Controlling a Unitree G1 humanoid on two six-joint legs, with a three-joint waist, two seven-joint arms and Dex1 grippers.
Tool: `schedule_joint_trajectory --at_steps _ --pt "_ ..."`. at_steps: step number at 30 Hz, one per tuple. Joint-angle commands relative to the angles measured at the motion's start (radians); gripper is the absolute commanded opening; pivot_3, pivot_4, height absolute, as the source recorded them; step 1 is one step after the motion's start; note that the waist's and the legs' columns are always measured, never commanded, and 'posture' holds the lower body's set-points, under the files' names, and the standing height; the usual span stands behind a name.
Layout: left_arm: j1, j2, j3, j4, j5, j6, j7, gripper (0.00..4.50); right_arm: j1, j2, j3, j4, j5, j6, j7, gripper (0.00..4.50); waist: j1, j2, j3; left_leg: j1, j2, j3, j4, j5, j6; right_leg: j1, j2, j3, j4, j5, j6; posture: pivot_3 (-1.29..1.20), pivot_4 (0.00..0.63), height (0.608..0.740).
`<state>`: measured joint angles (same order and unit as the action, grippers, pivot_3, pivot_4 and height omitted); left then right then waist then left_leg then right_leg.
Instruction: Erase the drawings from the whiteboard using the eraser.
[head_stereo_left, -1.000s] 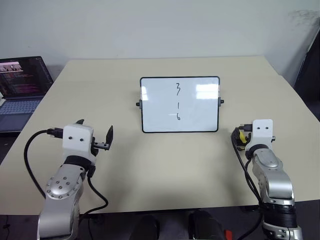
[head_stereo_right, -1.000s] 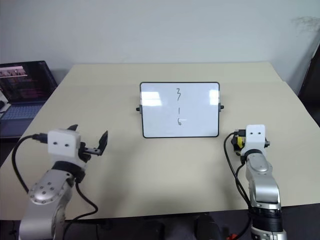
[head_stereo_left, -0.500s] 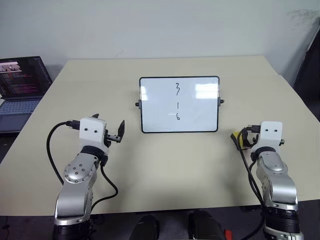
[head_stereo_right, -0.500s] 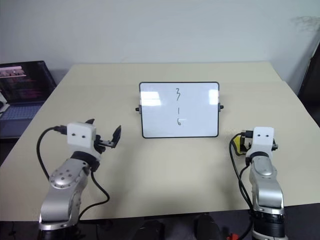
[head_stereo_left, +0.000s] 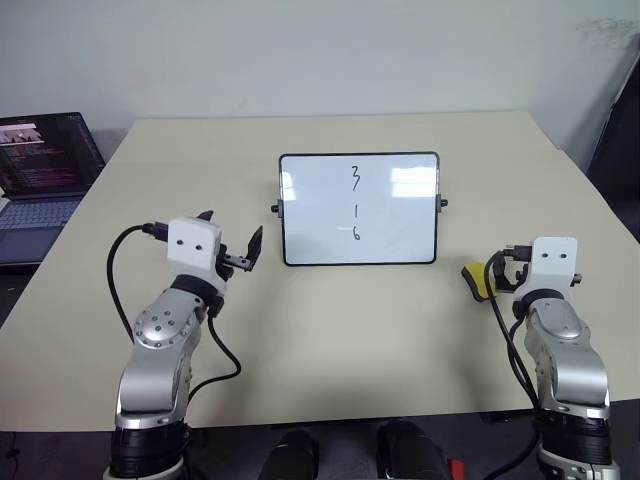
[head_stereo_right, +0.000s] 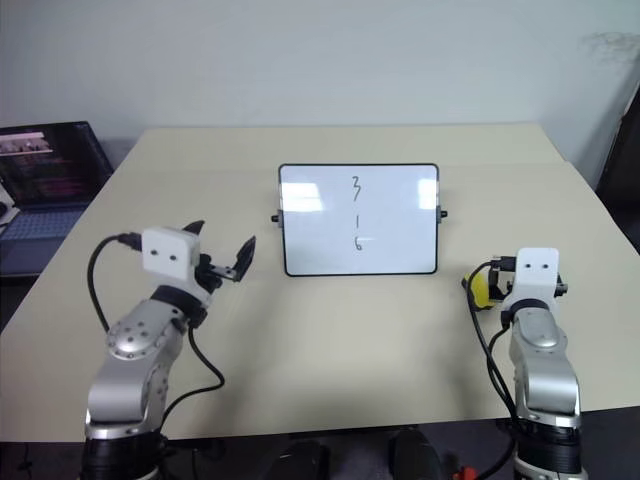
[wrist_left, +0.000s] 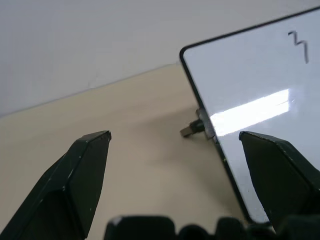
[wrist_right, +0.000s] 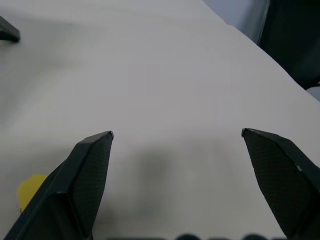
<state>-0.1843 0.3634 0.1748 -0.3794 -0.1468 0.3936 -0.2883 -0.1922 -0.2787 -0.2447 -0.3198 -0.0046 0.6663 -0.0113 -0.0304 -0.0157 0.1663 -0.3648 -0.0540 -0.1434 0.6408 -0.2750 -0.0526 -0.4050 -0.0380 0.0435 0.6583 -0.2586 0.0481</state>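
The whiteboard (head_stereo_left: 400, 225) stands upright at the table's middle, with the drawings (head_stereo_left: 355, 206) in a thin black column on it. The eraser (head_stereo_left: 477, 281), a small yellow block, lies on the table to the right of the board. My right gripper (wrist_right: 176, 134) is open just right of the eraser, with bare table between its fingers; the eraser (wrist_right: 29, 192) sits outside the gap, beside one finger. Open too, my left gripper (head_stereo_left: 232, 232) hovers near the board's left edge and holds nothing. Its wrist view shows the board's corner (wrist_left: 260, 100) and left side knob (wrist_left: 192, 130).
An open laptop (head_stereo_left: 40, 170) sits off the table's far left corner. A dark chair (head_stereo_left: 615, 150) stands by the table's right side. Black cables loop from both wrists. The table's front edge (head_stereo_left: 330, 418) runs close below the arms.
My left gripper has moved forward and to the right, closer to the board's left edge. The right arm has shifted slightly right, and the eraser now shows fully beside it.
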Motion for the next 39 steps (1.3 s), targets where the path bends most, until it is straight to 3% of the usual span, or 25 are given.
schedule_joint_trajectory --at_steps 1,9,16,28,39 --pt "-0.068 0.057 0.02 -0.028 -0.096 0.037 -0.099 4.5 -0.044 -0.034 -0.012 -0.098 0.054 0.087 0.062 4.44 -0.001 0.0 0.0 0.0 0.0 0.0 0.0 0.0 0.0 0.0 0.0 0.0 0.0 0.0 0.0 0.0 0.15 0.74" --pt "-0.177 0.165 -0.031 -0.004 -0.286 0.14 -0.35 4.5 -0.158 -0.065 -0.013 -0.159 0.142 0.332 0.127 4.44 -0.001 0.0 0.0 0.0 0.0 0.0 0.0 0.0 0.0 0.0 0.001 0.0 0.0 0.0 0.0 0.0 0.15 0.74" --pt "-0.161 0.269 -0.116 0.049 -0.444 0.226 -0.655 4.5 -0.238 -0.033 -0.025 -0.197 0.19 0.564 0.112 4.44 -0.002 0.0 0.001 0.0 0.0 -0.001 -0.001 0.0 0.0 -0.001 0.001 0.0 0.0 0.001 -0.002 0.0 0.15 0.74" --pt "-0.176 0.296 -0.2 0.241 -0.431 0.165 -0.904 4.5 -0.274 -0.056 -0.041 -0.272 0.198 0.774 0.124 4.44 -0.002 0.001 0.001 -0.001 0.0 -0.001 -0.002 -0.001 0.001 -0.001 0.0 -0.001 -0.001 0.001 -0.002 0.0 0.15 0.74" --pt "-0.208 0.305 -0.272 0.283 -0.37 0.101 -0.984 4.5 -0.251 -0.04 -0.082 -0.3 0.187 0.871 0.139 4.44 -0.001 0.001 0.001 -0.001 -0.001 -0.001 -0.002 -0.001 0.001 -0.002 0.0 0.0 -0.001 0.001 -0.002 0.0 0.15 0.74"
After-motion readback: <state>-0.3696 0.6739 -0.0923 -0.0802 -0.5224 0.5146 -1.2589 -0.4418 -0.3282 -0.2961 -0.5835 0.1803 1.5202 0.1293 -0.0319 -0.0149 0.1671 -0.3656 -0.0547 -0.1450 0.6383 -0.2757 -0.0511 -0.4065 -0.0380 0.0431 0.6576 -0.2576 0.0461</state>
